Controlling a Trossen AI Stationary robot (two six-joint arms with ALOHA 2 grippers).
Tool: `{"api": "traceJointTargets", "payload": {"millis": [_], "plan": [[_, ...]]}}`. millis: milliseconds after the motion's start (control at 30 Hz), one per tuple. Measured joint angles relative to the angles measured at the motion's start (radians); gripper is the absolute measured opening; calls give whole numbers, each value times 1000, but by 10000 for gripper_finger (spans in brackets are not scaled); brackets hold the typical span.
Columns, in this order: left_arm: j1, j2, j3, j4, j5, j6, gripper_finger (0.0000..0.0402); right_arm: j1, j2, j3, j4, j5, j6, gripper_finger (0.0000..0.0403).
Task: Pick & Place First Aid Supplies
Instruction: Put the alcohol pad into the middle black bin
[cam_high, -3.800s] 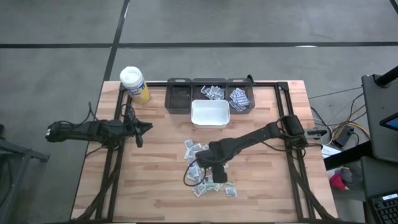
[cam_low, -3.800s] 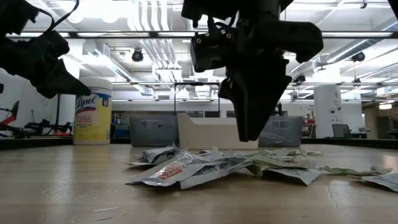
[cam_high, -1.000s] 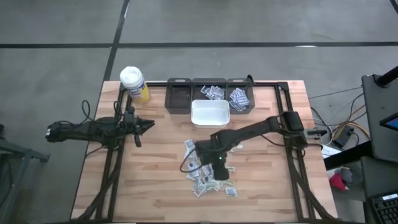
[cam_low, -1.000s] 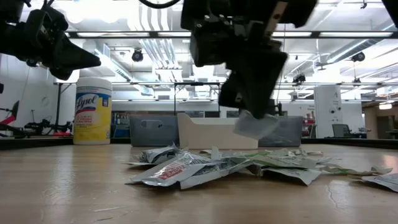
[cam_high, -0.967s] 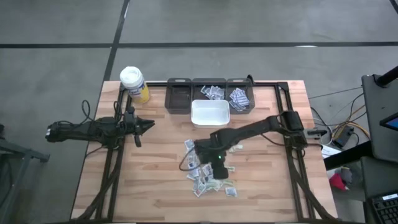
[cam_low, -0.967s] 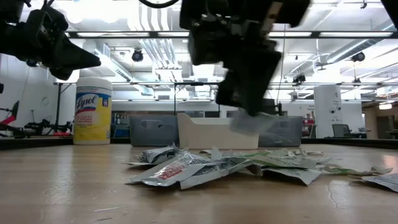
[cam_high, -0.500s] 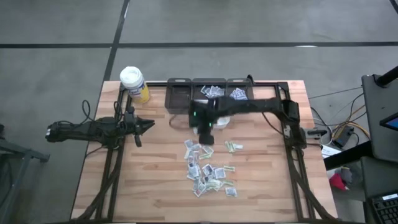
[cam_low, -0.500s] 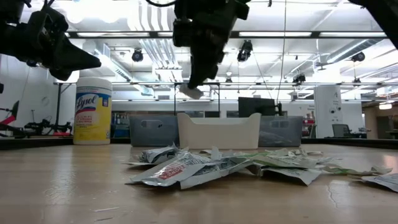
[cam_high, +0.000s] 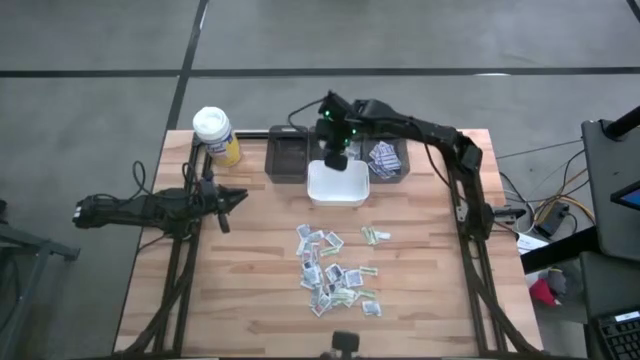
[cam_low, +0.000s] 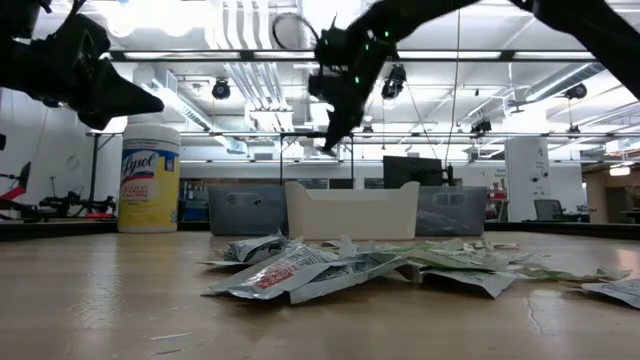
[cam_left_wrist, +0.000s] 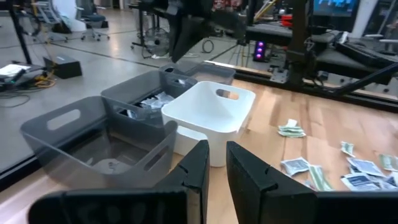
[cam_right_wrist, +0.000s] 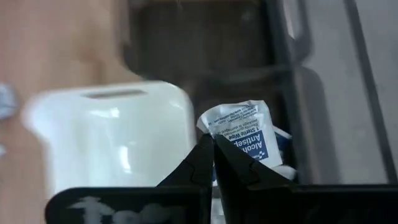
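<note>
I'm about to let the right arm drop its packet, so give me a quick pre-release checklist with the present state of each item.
1. Packet held: ok. The right gripper is shut on an antiseptic wipe packet.
2. Gripper above the bins: ok. In the high view the right gripper hangs over the middle grey bin, by the white bin.
3. Exactly centred over the grey bin: cannot tell.
4. Left gripper out of the way: ok, it waits at the table's left side.
5. Loose packets left on the table: not ok, many remain.
</note>
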Motion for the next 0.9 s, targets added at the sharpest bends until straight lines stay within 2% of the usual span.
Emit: {"api": "traceJointTargets", "payload": {"millis": [400,900], "plan": [[0,40,0,-18,-55,-5,53,-121,137,-2,-13,7,-69,8],[0,70,0,-17,-55,-12,53,-149,184,-5,-46,2,-94,8]]}}
